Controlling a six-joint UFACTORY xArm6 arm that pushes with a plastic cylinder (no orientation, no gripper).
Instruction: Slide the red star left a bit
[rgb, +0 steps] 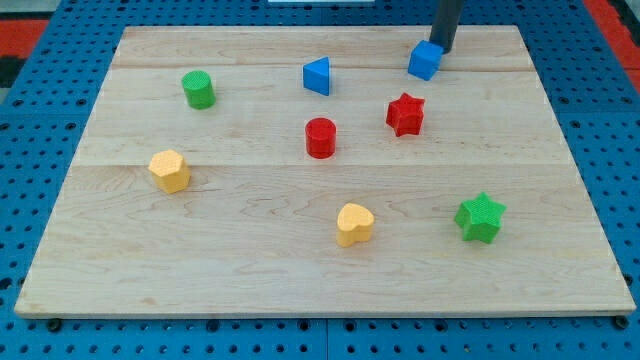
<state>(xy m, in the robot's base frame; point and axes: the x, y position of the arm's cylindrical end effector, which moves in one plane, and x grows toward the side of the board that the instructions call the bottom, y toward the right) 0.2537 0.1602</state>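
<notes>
A pale wooden board (300, 270) with visible grain lies on a blue pegboard surface (40, 330) and fills most of the view. Eight small coloured plastic blocks are scattered on it.

Farthest toward the view's left is a yellow hexagonal block (170, 170), sitting about midway up the board. Above it and slightly to the right, near the view's top, stands a green cylinder block (198, 89).

Moving toward the centre, a blue triangular block (317, 76) sits near the view's top. Below it, well apart, is a red cylinder block (320, 137). Lower still, toward the view's bottom, is a yellow heart-shaped block (354, 224).

To the right of centre sits the red star block (405, 114), in the upper half of the board. It lies to the right of the red cylinder with a clear gap between them, and below the blue cube block (424, 60), also apart from it.

The straight dark rod comes down from the view's top edge. My tip (443, 50) rests at the upper right corner of the blue cube, touching or just beside it; I cannot tell which. The rod has nothing to open or close and holds no block. The tip is well apart from the red star, above it and a little right.

Farthest right, toward the view's bottom, is a green star block (480, 217).
</notes>
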